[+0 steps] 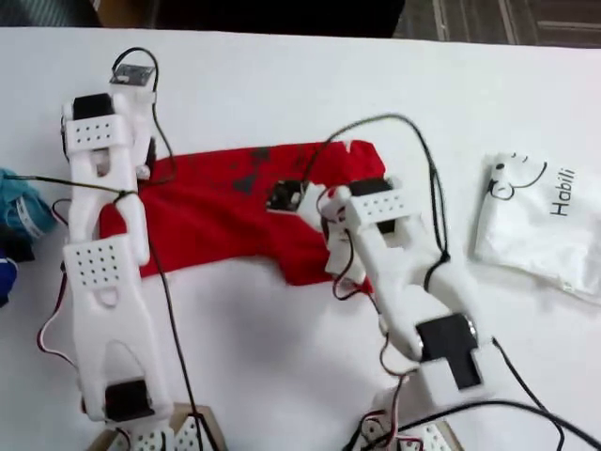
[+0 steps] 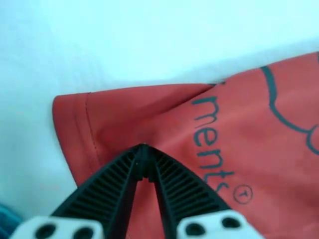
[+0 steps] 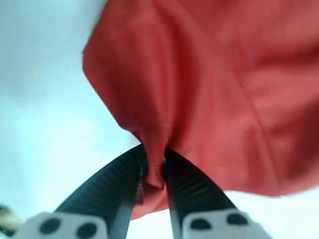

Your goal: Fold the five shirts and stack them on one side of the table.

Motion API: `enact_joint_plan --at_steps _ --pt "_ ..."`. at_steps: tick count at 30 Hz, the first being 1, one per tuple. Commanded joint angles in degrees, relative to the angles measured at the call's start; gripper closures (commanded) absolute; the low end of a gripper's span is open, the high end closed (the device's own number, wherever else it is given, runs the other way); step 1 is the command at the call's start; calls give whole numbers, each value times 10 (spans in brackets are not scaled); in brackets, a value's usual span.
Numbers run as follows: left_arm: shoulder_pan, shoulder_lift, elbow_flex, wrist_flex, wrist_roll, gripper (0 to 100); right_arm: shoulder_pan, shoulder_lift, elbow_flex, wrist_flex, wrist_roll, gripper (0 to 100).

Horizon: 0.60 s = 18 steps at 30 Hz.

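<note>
On the counter (image 1: 282, 338), left end effector (image 2: 143, 159) is shut over red shirt (image 1: 216, 221) near its hem; right end effector (image 3: 153, 167) clamps a bunched fold.

Your high camera looks down over the table (image 1: 282, 357); both wrist cameras sit close on the same shirt (image 1: 216, 225).

Crumpled red shirt (image 1: 207, 216), centre; folded white shirt (image 1: 540, 230) well apart, rightward
</note>
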Motion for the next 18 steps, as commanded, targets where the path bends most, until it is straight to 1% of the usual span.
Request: enact_joint_plan --at_steps 1,4,7,11,14,18 --pt "4 -7 -1 -4 2 975 5 -70 -64 69 26 978" --pt "4 -7 -1 -4 2 975 7 -74 -104 73 34 978" --pt "4 -7 -1 -4 2 975 6 -44 -138 56 36 978" --pt "4 -7 -1 -4 2 975 7 35 -209 29 46 978" --pt "4 -7 0 -4 2 975 6 108 -287 29 68 978" --pt "4 -7 0 -4 2 975 7 202 -407 38 77 978"
